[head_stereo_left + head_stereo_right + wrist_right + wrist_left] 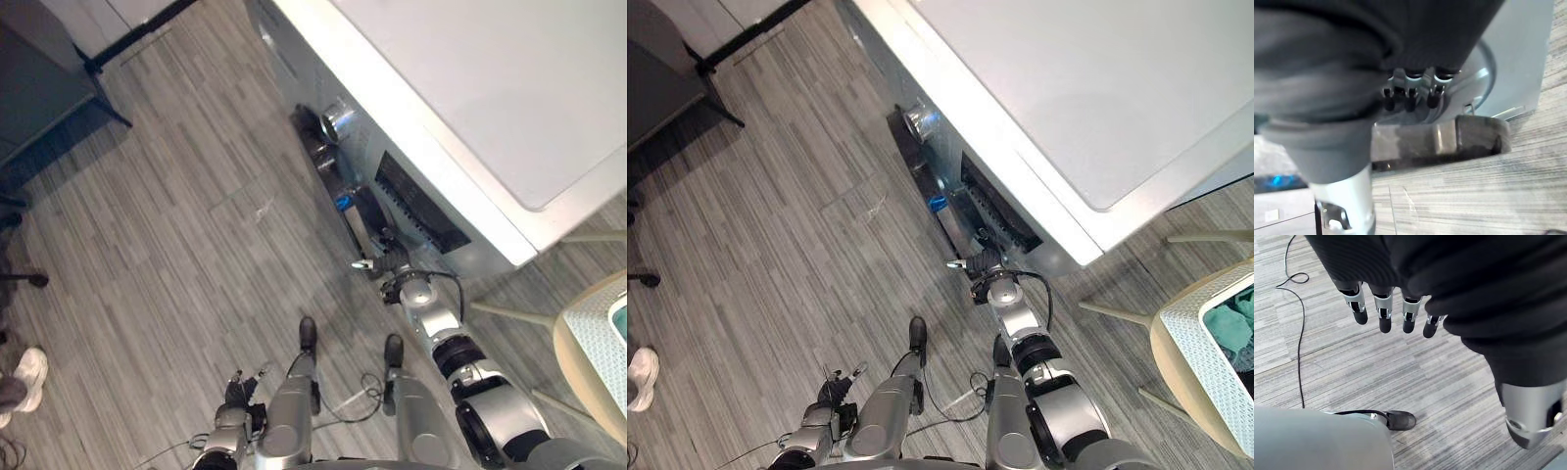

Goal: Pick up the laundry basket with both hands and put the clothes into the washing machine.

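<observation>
Left hand (1383, 313) is nearest, hanging low over the floor (176, 245), fingers loose and fairly straight, nothing in it. Right hand (384, 266) is stretched out to the front of the washing machine (1048, 88), right by the round rim of its door (1488, 68). Its fingers look relaxed and aren't wrapped round anything, though I can't tell if the tips touch the machine.

The laundry basket (1187, 343) is off to the robot's right, well apart from both hands, sitting on a pale-legged bench (1117, 310) with teal clothes (1229, 323) inside.

So I'd guess the door is the step in hand. Get it swung fully wide so it won't block the tipping, then turn, take the basket by opposite rims and lift it level.

Hard bits: the basket is cut off at the edge, I can't spot any handles, and the machine's front is a dark jumble, so I can't say how far open that door is.
</observation>
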`<state>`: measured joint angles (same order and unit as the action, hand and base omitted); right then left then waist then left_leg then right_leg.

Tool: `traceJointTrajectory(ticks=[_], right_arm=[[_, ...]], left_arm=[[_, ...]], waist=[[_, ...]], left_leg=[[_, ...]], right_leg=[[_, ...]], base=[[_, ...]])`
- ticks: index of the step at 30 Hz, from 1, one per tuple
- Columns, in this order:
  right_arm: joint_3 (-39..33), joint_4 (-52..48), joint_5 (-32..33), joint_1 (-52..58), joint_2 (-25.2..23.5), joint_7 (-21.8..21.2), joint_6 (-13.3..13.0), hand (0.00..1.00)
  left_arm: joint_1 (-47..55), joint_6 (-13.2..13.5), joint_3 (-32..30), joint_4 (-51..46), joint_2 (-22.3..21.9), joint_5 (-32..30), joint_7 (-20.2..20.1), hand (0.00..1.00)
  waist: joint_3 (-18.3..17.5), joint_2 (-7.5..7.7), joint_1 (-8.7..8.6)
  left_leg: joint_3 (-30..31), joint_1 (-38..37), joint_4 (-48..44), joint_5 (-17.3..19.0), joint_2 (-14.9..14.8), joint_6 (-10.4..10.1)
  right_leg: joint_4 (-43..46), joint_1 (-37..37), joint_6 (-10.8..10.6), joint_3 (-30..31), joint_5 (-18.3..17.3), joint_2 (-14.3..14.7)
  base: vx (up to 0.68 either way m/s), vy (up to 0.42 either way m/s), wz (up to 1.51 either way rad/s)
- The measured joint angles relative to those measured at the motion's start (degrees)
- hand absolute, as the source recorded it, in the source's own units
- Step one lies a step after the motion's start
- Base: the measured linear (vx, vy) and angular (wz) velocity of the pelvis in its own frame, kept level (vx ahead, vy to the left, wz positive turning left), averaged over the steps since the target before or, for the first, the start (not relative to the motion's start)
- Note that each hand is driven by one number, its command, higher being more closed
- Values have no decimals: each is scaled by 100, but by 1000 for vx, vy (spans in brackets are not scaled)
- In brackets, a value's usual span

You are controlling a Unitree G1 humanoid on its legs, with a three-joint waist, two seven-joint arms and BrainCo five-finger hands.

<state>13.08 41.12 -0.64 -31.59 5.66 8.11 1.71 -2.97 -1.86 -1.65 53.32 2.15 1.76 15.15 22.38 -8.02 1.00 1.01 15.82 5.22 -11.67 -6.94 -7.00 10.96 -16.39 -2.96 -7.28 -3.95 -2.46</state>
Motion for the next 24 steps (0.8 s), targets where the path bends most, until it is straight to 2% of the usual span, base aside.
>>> traceJointTrajectory(ticks=[5,7,8,11,14,16,19,22,24], right_arm=[[1086,-687,216,431,26,-78,-10,0],[1871,-944,645,447,2,-388,-70,0],[2039,-1009,751,463,-28,-492,-99,0],[2912,-1531,1303,534,-416,-988,-289,0],[3383,-1783,1754,551,-884,-1244,-507,0],[3468,-1792,1935,551,-1004,-1342,-592,0],[3533,-1794,2157,564,-1061,-1345,-664,0],[3530,-1858,2204,603,-1060,-1298,-761,0],[3498,-2054,2010,650,-1062,-1150,-802,0]], left_arm=[[-25,1,109,12,70,-2,24,0],[-47,3,109,20,107,-3,39,0],[-50,3,109,24,109,-3,47,0],[-59,8,103,34,140,40,141,0],[-59,10,74,50,165,136,162,0],[-59,10,-13,69,181,178,168,0],[-59,10,-120,95,256,228,246,0],[-59,9,-120,95,320,227,269,0],[-59,-13,-107,78,363,197,266,0]], waist=[[31,52,-9],[47,96,-6],[46,99,-4],[35,144,15],[18,226,71],[-13,295,118],[-52,480,129],[-62,605,125],[-105,707,117]], left_leg=[[15,4,0,-17,-19,3],[-4,13,0,-17,-24,3],[1,13,0,-17,-24,3],[16,8,-1,-17,-31,3],[15,-58,-1,-16,-47,3],[2,-62,-4,-16,-55,3],[-20,-61,-6,-15,-63,4],[-45,-62,-13,-12,-75,6],[-152,-78,-16,17,-85,50]], right_leg=[[51,-28,54,16,-96,19],[183,-115,77,59,-139,20],[207,-119,92,57,-146,20],[435,-196,96,42,-242,14],[606,-205,140,34,-339,18],[664,-236,149,40,-375,22],[800,-307,158,52,-441,21],[843,-323,158,54,-441,28],[969,-399,156,124,-443,34]], base=[[-49,1,0],[-18,-14,-5],[3,-20,3],[23,-35,6],[10,-55,4],[-13,-35,-2],[-31,-31,-1],[-43,-15,-3],[-84,-17,-11]])
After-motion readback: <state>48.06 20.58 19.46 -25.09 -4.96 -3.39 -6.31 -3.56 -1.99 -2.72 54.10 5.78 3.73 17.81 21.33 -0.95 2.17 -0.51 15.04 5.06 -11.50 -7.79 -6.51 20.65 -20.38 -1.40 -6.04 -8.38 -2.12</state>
